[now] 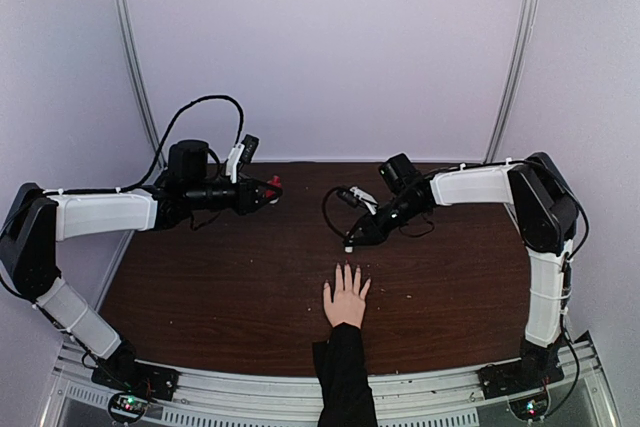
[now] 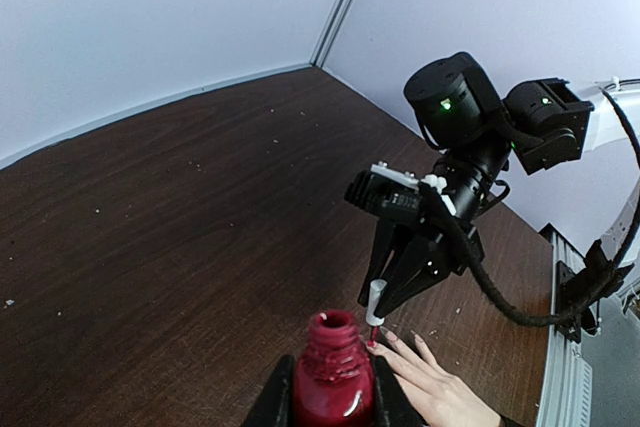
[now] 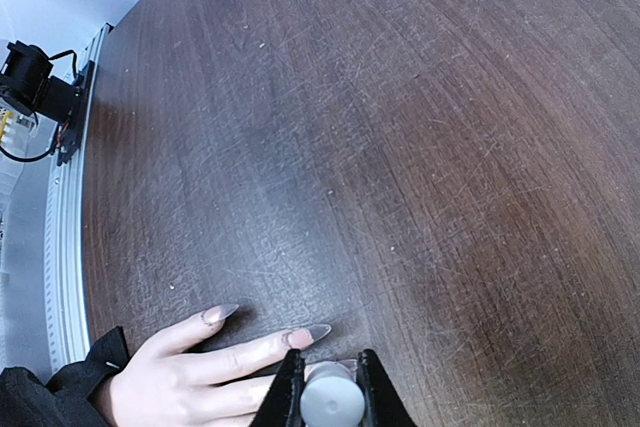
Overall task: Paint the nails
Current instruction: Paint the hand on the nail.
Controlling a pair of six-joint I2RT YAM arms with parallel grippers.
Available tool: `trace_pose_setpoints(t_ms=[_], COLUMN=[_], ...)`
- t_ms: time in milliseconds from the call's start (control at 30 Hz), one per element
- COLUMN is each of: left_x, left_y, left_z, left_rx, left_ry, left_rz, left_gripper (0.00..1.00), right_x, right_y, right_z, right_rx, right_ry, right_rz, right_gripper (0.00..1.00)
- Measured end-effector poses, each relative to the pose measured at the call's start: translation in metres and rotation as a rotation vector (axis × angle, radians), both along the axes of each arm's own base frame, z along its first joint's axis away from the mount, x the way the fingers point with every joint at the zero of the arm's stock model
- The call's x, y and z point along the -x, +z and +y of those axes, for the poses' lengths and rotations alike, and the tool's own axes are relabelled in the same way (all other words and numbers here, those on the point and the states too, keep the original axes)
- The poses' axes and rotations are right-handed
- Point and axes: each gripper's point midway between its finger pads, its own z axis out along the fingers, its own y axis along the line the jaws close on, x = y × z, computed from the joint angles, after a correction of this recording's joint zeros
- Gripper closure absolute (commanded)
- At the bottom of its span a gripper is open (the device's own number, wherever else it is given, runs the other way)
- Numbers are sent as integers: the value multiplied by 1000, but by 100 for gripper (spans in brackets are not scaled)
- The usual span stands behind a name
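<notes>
A pale hand (image 1: 346, 297) in a black sleeve lies flat on the table, fingers pointing away from the arm bases. My right gripper (image 3: 332, 387) is shut on a white cap (image 3: 332, 402) that carries a red brush (image 2: 373, 332). The brush tip touches a fingertip whose nail (image 2: 370, 344) shows red. Two neighbouring nails (image 3: 310, 333) look long, pointed and bare. My left gripper (image 2: 332, 392) is shut on the open red bottle (image 2: 332, 377) and holds it upright above the table's back left, apart from the hand. From above, the right gripper (image 1: 352, 239) hovers just over the fingertips.
The dark wooden table (image 1: 200, 277) is boxed in by white walls on three sides. A metal rail (image 1: 260, 387) with both arm bases runs along the near edge. A black cable (image 2: 520, 307) loops off the right wrist.
</notes>
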Motion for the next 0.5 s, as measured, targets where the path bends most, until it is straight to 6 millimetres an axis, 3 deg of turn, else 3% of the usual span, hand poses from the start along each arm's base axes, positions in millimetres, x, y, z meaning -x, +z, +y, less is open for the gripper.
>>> trace_pose_setpoints(t_ms=[500], left_x=[0], left_y=[0], left_z=[0], left_rx=[0], left_ry=[0], left_rz=[0], left_gripper=[100], right_x=[2], right_y=[-4], right_z=[1], right_rx=[0], right_ry=[5], right_rz=[12], right_gripper=[100])
